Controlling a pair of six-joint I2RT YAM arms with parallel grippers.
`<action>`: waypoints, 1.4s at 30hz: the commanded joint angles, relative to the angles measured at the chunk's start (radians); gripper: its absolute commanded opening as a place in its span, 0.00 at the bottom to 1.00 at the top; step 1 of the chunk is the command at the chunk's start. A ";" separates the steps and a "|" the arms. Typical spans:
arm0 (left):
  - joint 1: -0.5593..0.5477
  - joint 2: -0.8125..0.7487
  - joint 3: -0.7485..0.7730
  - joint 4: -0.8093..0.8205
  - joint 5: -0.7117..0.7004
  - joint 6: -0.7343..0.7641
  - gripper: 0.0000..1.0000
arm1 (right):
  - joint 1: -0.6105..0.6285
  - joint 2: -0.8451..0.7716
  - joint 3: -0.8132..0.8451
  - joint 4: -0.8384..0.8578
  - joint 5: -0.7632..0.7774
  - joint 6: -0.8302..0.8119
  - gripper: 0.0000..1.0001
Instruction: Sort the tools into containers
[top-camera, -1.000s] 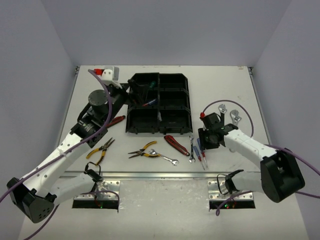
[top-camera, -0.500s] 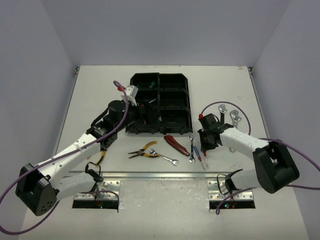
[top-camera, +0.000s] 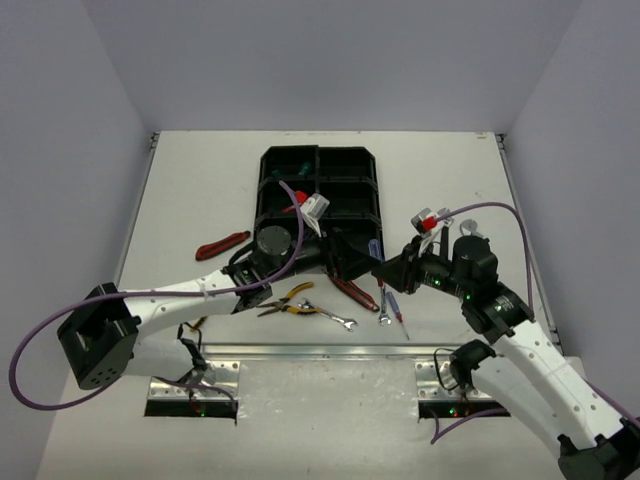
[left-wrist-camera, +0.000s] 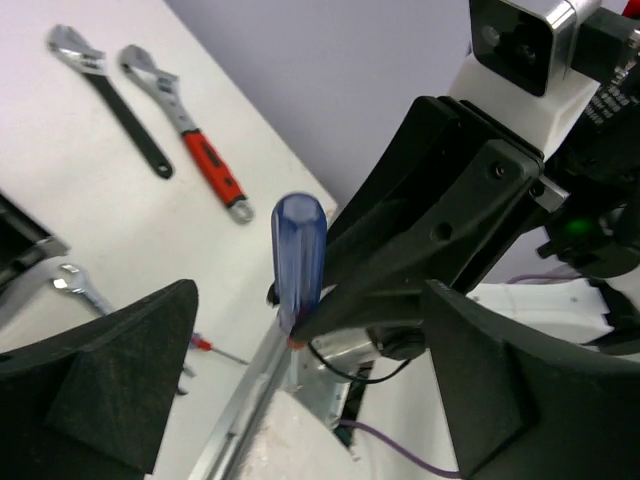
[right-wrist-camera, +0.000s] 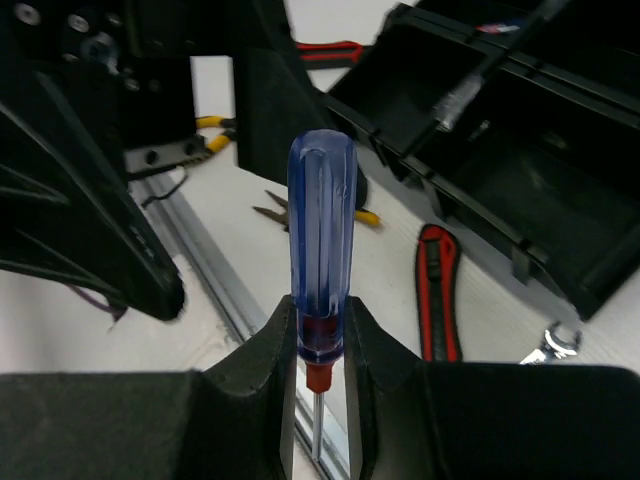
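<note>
My right gripper is shut on the lower end of a blue-handled screwdriver and holds it upright above the table, in front of the black tray. In the top view the right gripper and screwdriver sit just right of my left gripper. The left gripper is open, with its jaws wide on either side of the screwdriver and not touching it. A red-black utility knife, yellow pliers, silver wrenches and another blue-handled screwdriver lie on the table.
Another red-black utility knife lies left of the tray. A red-handled adjustable wrench and a dark-handled wrench lie to the right. Some screwdrivers lie in the tray's compartments. A metal rail runs along the near table edge.
The right gripper has lifted the blue screwdriver off the table and turned it upright. The left arm has swung from the tray's left side to the front centre, facing the right gripper.
</note>
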 joint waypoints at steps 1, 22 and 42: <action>-0.036 0.044 0.063 0.165 0.026 -0.036 0.77 | 0.000 0.000 0.019 0.112 -0.211 0.037 0.00; 0.071 0.099 0.429 -0.588 -0.711 0.437 0.00 | 0.000 -0.072 0.108 -0.143 0.219 0.028 0.99; 0.371 0.507 0.467 -0.110 -0.552 1.186 0.00 | 0.002 -0.098 0.108 -0.292 0.262 -0.040 0.99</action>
